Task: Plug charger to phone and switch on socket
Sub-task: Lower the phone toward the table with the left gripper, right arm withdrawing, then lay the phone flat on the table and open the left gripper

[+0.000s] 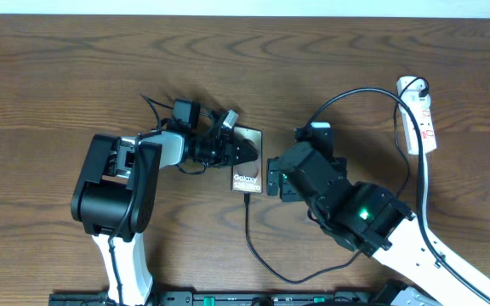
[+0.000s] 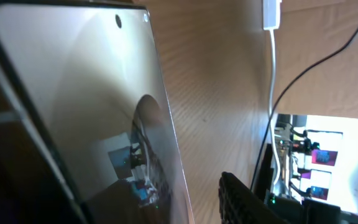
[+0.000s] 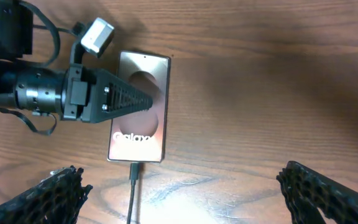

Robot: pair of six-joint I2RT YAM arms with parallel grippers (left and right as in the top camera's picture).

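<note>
while the left hand (image 3: 149, 99) is lying across the phone (image 3: 143, 142), its fingers drawn into one dark wedge so that i cannot tell whether they are closed or only pressing down, the right hand (image 3: 182, 180) is hovering high beside the phone's right edge, fingers spread wide and holding nothing. the phone is lying flat on the tabletop (image 1: 58, 68), and the charger (image 3: 133, 186) is meeting its lower edge; to my eye the tip is looking seated. so i'm thinking the socket (image 1: 421, 115) is what matters now. it is sitting well apart, off to the robot's right and farther up the tabletop, its long axis running near-to-far, roughly parallel to the phone. the right arm is standing between it and the left arm, so the right one is plainly the nearer for reaching the switch.
</note>
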